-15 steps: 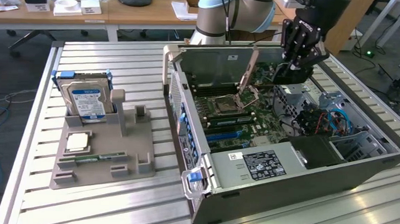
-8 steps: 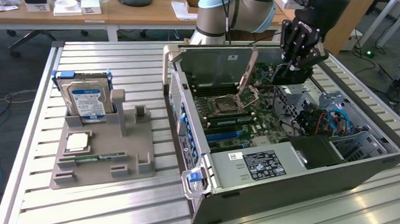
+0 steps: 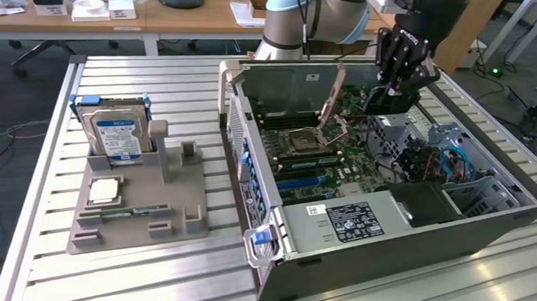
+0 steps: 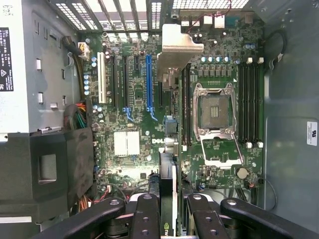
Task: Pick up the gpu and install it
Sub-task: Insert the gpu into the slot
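Observation:
Over the open computer case point(image 3: 252, 102), my gripper point(image 3: 393, 88) is shut on the gpu point(image 3: 386, 102), a thin dark card hanging below the fingers. It hovers above the green motherboard point(image 3: 314, 146) near the case's middle in the exterior view. In the wrist view the gpu point(image 4: 167, 174) is seen edge-on between the black fingers point(image 4: 144, 219) of my gripper point(image 4: 167, 211), with its pale metal bracket at the far end. A long blue slot point(image 4: 148, 82) lies on the motherboard point(image 4: 124, 174), just to one side of the card's edge.
A grey holder tray point(image 3: 139, 206) stands on the slatted table at the exterior view's left, holding a silver hard drive point(image 3: 115, 133), a square chip point(image 3: 103, 191) and a small memory stick point(image 3: 125, 213). Inside the case are the power supply point(image 3: 356, 219), cables point(image 3: 449, 158) and the processor socket point(image 4: 214, 112).

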You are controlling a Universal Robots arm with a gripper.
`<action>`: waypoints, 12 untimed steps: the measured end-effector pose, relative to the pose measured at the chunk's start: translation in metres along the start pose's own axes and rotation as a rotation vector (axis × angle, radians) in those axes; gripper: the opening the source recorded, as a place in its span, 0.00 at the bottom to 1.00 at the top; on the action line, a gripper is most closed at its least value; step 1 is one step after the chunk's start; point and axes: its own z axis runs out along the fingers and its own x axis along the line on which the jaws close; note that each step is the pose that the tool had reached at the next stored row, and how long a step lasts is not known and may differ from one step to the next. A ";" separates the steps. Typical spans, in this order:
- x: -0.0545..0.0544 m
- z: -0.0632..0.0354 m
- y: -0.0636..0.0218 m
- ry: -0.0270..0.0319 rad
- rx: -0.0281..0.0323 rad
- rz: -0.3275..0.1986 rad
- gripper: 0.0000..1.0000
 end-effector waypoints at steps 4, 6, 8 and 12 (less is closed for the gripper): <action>0.000 0.0011 0.0007 0.0000 0.0000 0.000 0.26; 0.000 0.0017 0.0013 0.0000 0.0000 0.000 0.26; 0.000 0.0032 0.0023 -0.0001 0.0000 0.000 0.26; 0.000 0.0072 0.0046 0.0000 0.0000 0.000 0.26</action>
